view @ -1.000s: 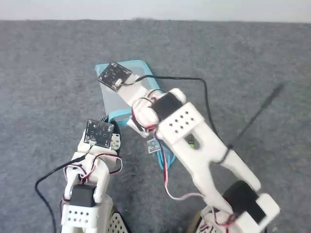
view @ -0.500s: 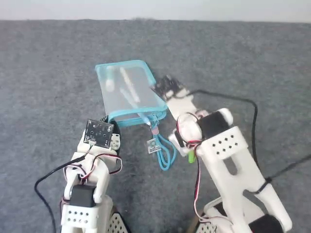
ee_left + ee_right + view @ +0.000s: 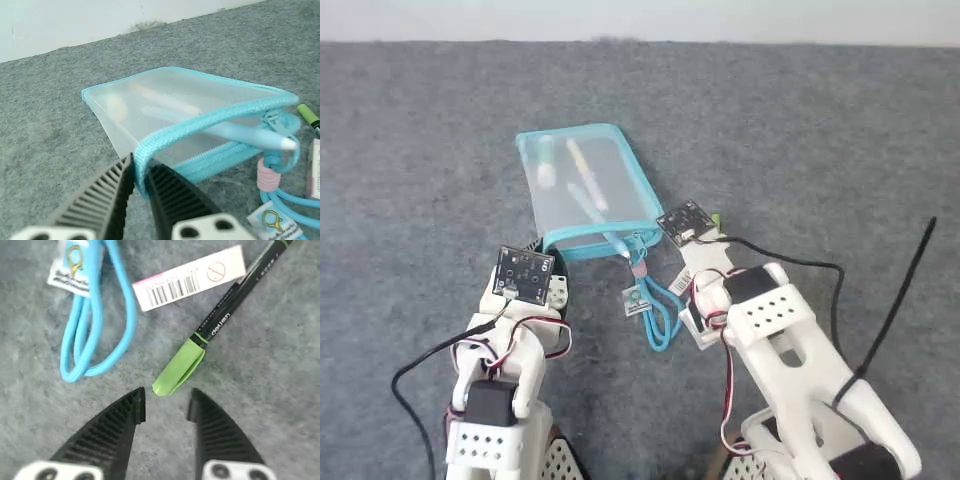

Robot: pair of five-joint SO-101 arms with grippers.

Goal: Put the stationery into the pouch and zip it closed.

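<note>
Currently the pouch (image 3: pixel 620 160) lies flat on the grey carpet (image 3: pixel 820 130), with its mouth toward the arms and the zip undone. We count three items through its clear wall. One of them, a blue pen (image 3: pixel 240 134), pokes its tip out of the mouth.

We note the left gripper (image 3: pixel 140 169) clenched on the teal zip edge at the pouch's near corner. That edge stands raised above the lower one.

We note the right gripper (image 3: pixel 167 395) partly open, hanging over the green cap of a black pen (image 3: pixel 225 312). This pen lies on the carpet outside the pouch, near the mouth. Neither finger touches it.

A barcoded label (image 3: pixel 190 277) lies against the black pen's barrel, and a looped blue cord (image 3: pixel 95 310) lies just beside the label.
</note>
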